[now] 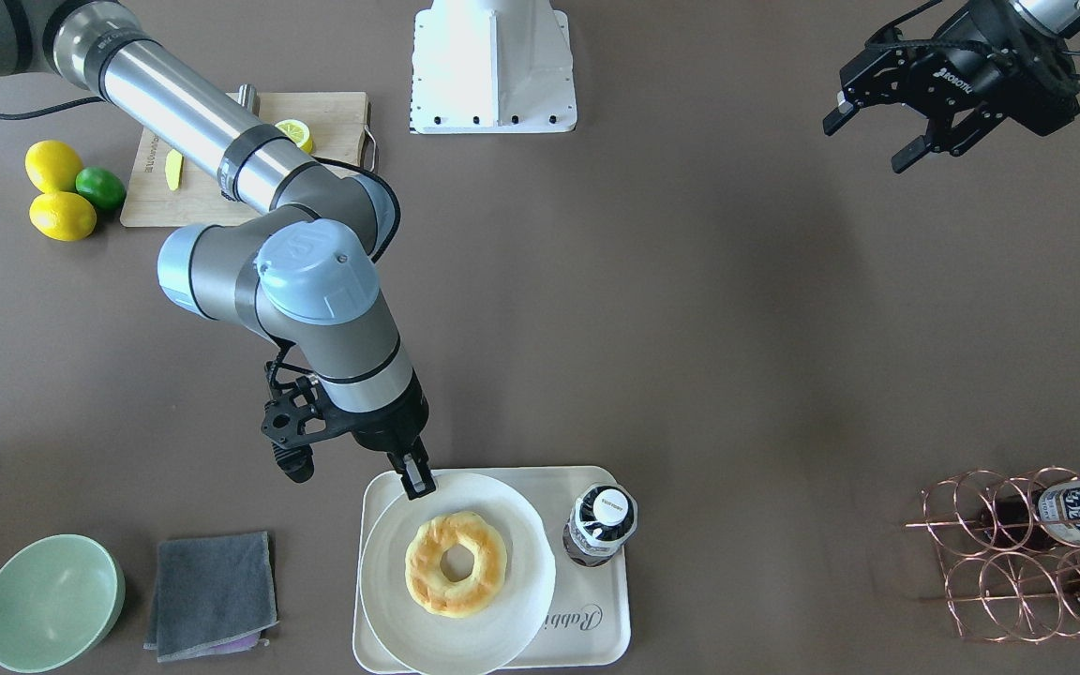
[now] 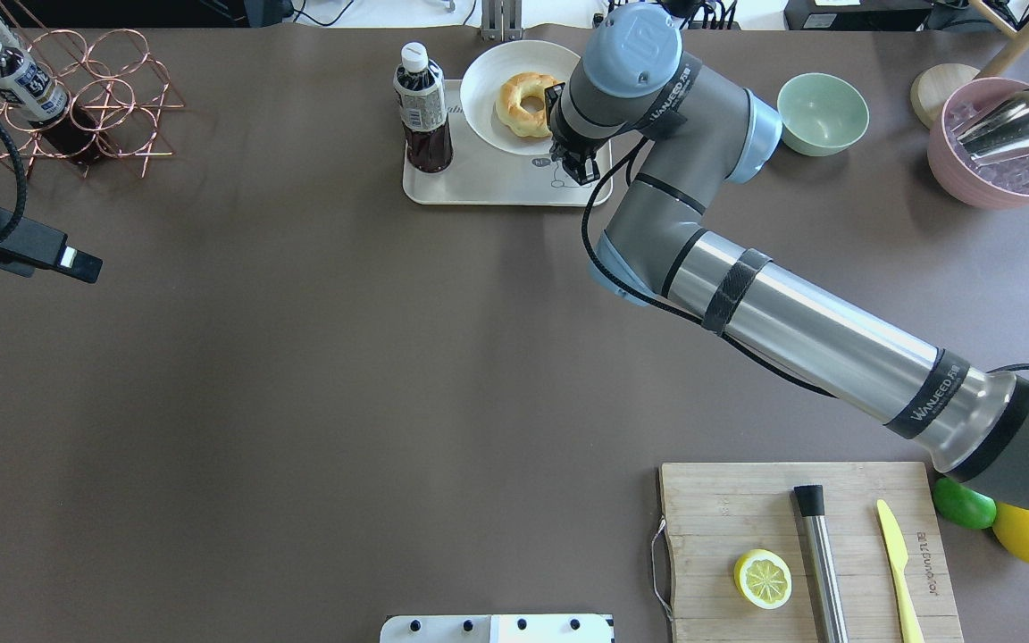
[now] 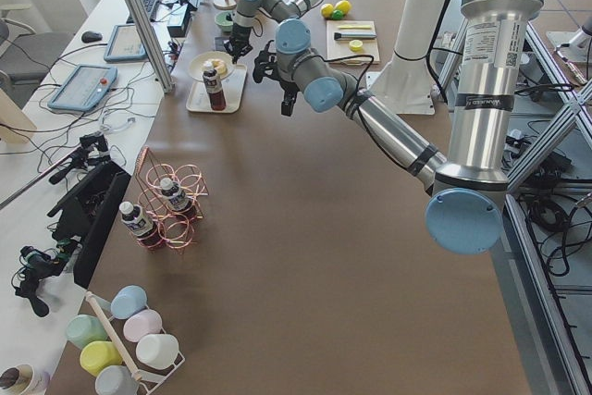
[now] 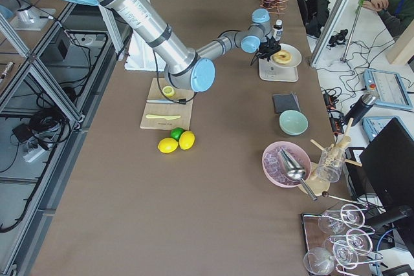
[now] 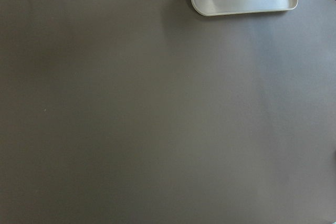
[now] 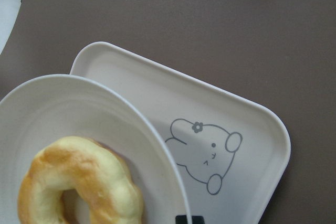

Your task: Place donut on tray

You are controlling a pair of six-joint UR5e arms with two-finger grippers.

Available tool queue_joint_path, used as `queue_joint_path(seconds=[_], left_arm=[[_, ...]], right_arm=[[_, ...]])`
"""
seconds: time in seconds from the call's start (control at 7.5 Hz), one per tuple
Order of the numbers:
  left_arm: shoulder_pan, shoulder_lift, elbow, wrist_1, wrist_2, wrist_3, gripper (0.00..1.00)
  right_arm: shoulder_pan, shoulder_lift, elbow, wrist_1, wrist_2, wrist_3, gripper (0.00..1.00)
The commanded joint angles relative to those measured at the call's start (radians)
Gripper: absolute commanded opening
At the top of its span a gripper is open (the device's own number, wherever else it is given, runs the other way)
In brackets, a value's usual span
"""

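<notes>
Donut (image 1: pixel 456 563) on plate (image 1: pixel 390 581) above tray (image 1: pixel 610 586), right jaws together at rim, left jaws apart

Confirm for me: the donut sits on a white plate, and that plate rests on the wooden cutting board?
Not quite: the donut does sit on the white plate, but that plate is held above the cream tray, as the front-facing view shows.

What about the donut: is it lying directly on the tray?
No, the donut rests on the white plate, which is held above the tray.
</notes>
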Motion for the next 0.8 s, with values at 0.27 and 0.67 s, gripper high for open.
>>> queue_joint_path(seconds=[0.27, 0.67], left_arm=[[0.001, 0.004, 0.002, -0.007, 0.0, 0.0, 0.99], [0.003, 0.004, 0.003, -0.007, 0.0, 0.0, 0.99]], right_arm=[[-0.054, 0.014, -0.069, 0.029, -0.041, 0.007, 0.0], [-0.055, 0.012, -0.061, 0.029, -0.041, -0.04, 0.27]])
